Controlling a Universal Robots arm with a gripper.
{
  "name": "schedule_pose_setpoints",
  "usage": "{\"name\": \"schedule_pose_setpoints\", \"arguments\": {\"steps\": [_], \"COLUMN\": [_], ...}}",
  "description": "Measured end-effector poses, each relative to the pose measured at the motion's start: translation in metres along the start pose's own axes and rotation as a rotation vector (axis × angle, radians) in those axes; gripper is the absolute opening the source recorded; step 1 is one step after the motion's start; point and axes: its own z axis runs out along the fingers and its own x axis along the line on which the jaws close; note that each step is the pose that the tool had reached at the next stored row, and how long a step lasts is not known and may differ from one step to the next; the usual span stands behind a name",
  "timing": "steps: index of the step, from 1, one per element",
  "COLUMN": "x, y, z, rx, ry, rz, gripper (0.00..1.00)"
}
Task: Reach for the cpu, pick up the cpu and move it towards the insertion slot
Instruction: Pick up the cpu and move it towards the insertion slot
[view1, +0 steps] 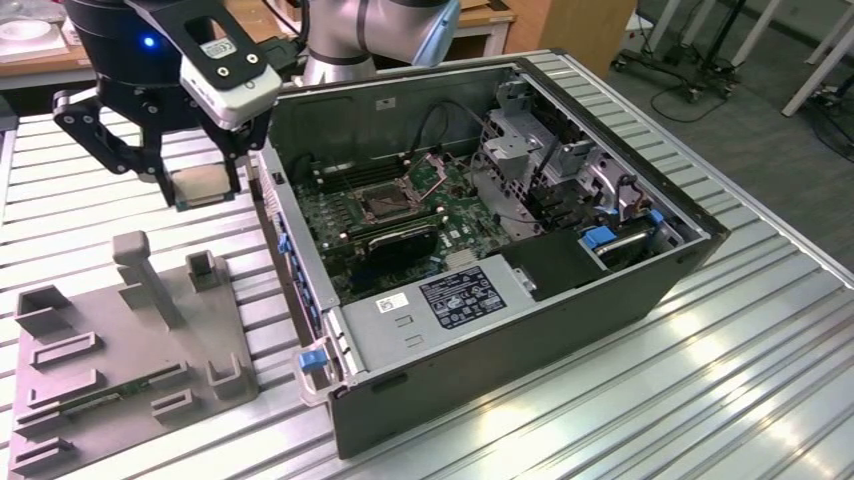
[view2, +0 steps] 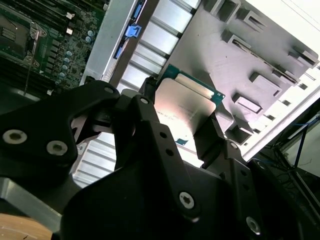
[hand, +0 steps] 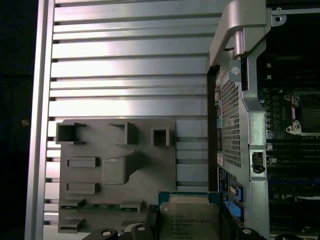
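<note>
The gripper (view1: 203, 190) is seen in the upper part of the exterior view's left, with its two black fingers closed on opposite edges of the cpu (view1: 200, 186), so that the chip is clamped between them. The cpu is held with its pale metal face turned toward the camera, over the slatted aluminium table (view1: 667, 400) and just beside the outer wall of the open computer case (view1: 534, 330), which occupies the middle of the exterior view. The grey plastic tray (view1: 120, 340) lies in the lower part of the exterior view's left, apart from the chip, and a long green circuit strip (view1: 114, 390) is lodged in one of its recesses. The insertion slot (view1: 387, 200) is set into the green circuit board inside the case, to the exterior view's right of the held chip and separated from it by the case wall. In both wrist views the cpu (view2: 187, 102) (hand: 189, 217) is shown gripped at its sides, with its green border visible around the metal face. In the first wrist view the tray (hand: 150, 170) and the slot (hand: 305, 114) are both visible beyond the chip, and nothing is seated in the slot's dark centre.
</note>
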Motion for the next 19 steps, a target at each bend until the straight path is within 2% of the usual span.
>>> {"name": "schedule_pose_setpoints", "arguments": {"steps": [19], "x": [-0.0054], "y": [0.0], "z": [0.0], "rx": [-0.0001], "ry": [0.0], "rz": [0.0], "gripper": [0.55]}}
